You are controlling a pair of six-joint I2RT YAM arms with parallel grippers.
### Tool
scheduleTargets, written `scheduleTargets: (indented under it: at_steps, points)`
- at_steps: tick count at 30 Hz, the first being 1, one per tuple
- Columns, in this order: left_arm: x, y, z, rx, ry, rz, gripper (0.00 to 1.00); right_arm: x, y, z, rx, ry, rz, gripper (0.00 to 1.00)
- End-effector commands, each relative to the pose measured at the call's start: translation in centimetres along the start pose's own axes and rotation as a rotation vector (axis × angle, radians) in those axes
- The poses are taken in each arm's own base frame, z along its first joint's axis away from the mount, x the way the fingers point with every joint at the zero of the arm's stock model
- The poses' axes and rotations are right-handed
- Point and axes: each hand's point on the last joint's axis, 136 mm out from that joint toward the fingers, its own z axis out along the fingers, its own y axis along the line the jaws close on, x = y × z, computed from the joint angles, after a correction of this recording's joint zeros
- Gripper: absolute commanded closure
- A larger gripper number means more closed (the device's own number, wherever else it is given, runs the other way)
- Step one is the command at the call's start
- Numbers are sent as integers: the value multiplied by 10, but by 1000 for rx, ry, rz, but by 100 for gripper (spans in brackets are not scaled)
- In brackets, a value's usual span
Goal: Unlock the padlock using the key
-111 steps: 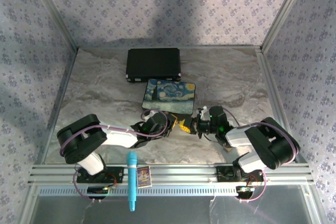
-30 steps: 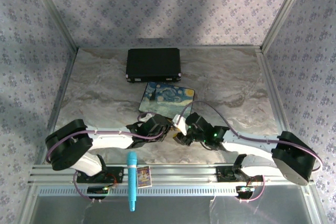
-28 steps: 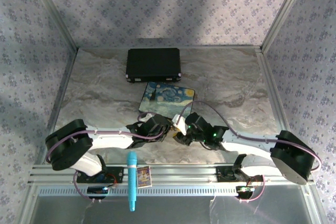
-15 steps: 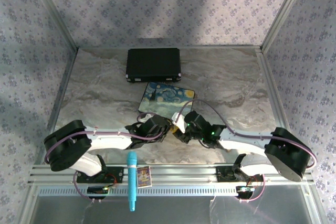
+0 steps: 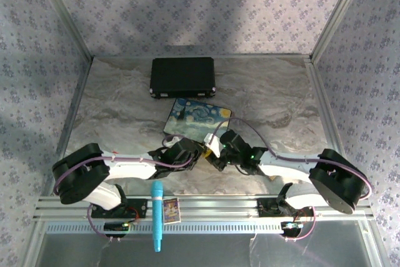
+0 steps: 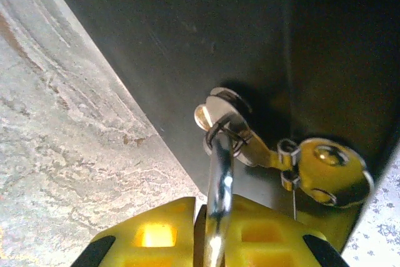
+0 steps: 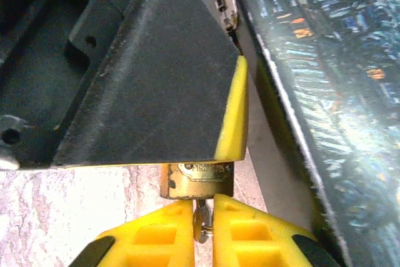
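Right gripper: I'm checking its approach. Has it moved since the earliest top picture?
Yes: the right gripper has shifted left, now nearly below the black case's right end.

Black case (image 5: 182,76) — painted box (image 5: 199,119) (starry) just beside.

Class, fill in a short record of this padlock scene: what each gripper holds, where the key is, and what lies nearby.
left gripper: shut on the padlock
right gripper: shut on the key
key: meets the padlock's bottom face; depth unclear
lock state: cannot tell
nearby: painted box just beyond the grippers, black case further back
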Motion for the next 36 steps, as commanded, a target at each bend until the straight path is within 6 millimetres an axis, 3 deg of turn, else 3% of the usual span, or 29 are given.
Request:
scheduleTargets:
  at_steps: [1, 5, 12, 20, 27, 32, 36]
  points:
    - [10, 2, -3, -17, 40, 17, 100, -15, 0, -1, -42, -68, 43, 94]
    - [13, 2, -1, -15, 40, 31, 100, -15, 0, -3, -107, -76, 123, 100]
    - [23, 2, 7, 31, 88, -8, 100, -5, -13, -2, -72, -64, 201, 100]
    - [22, -10, 1, 91, 85, -1, 100, 3, -30, -3, -89, -42, 361, 100]
    - [25, -18, -2, 130, 97, 12, 100, -4, -32, -5, -174, -67, 524, 100]
    - [23, -22, -4, 149, 91, 23, 100, -10, -28, -8, -201, -88, 556, 100]
    - [24, -21, -4, 146, 93, 13, 100, -5, -31, -9, -92, -79, 476, 100]
